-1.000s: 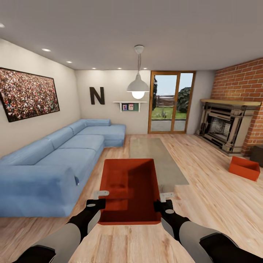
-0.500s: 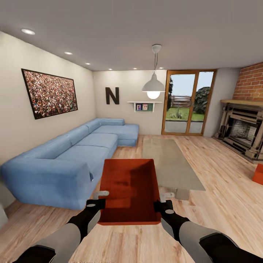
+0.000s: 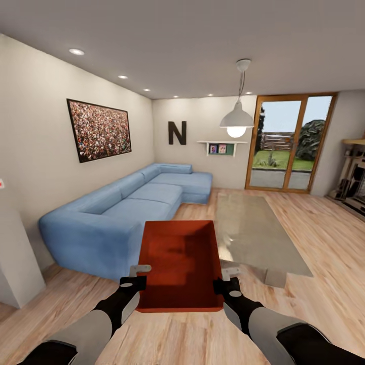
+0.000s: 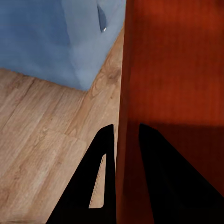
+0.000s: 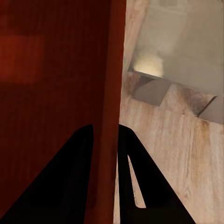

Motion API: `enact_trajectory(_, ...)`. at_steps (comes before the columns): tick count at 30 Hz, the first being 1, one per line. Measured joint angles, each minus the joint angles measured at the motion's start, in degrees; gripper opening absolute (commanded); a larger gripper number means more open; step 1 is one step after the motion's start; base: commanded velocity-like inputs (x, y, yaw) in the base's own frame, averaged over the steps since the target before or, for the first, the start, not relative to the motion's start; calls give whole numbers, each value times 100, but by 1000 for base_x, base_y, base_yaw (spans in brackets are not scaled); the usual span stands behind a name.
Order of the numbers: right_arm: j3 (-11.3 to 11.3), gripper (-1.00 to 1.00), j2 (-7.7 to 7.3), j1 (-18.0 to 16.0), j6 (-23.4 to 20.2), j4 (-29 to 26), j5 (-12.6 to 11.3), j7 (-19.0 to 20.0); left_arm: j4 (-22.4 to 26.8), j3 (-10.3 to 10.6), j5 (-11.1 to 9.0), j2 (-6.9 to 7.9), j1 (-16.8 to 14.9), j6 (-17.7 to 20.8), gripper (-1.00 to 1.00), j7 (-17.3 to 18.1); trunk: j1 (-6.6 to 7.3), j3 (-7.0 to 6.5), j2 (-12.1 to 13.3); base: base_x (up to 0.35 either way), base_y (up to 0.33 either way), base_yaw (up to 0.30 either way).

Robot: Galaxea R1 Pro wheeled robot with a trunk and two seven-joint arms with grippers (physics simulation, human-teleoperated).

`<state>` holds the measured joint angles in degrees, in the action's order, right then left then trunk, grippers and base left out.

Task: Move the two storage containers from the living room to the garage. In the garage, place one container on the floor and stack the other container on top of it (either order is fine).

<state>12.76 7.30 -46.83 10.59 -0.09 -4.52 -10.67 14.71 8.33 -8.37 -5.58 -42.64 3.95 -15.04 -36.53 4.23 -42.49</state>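
Around the robot lies the living room, its light wood-plank floor (image 3: 324, 304) running to pale walls. Against the frame 1 second back, the whole head view has swung leftward: the camera turned, so the brick fireplace and the second orange-red bin have slid off at 3 o'clock, and a pale wall corner (image 3: 17, 258) has come in at 9 o'clock.

At 10 o'clock sits the blue L-shaped sofa (image 3: 126, 213), soft and rounded, matte fabric. Beyond it at 11 o'clock hangs a dark-framed speckled picture (image 3: 100, 130), and a black letter N (image 3: 177, 133) is on the far wall beside a small shelf (image 3: 221, 147). At 1 o'clock, wood-framed glass doors (image 3: 289, 147) show green outside; a white dome pendant lamp (image 3: 236, 120) hangs in front of them. The glass coffee table (image 3: 256, 233), flat, rectangular and translucent, lies at 1 o'clock on the planks.

Dead ahead, at 12 o'clock and low, the storage container (image 3: 180, 263) is carried clear of the floor: an orange-red, lidless, thin-walled plastic bin, smooth, tapering slightly. It sits in the same spot between the arms as before.

The left gripper (image 3: 137, 276) is clamped on the bin's left wall; the left wrist view shows 1 black finger (image 4: 100, 186) outside the wall and 1 inside. The right gripper (image 3: 228, 279) pinches the right wall likewise, with a dark finger (image 5: 133, 182) on the outer side in the right wrist view.
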Motion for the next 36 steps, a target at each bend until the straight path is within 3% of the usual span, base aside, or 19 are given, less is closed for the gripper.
enact_trajectory(36, -17, -100, -8, 1, -3, -54, 15, 1, 47, 23, -3, 7, -2, -1, -100, 11, 0, 0, 0, 0, 0, 276)
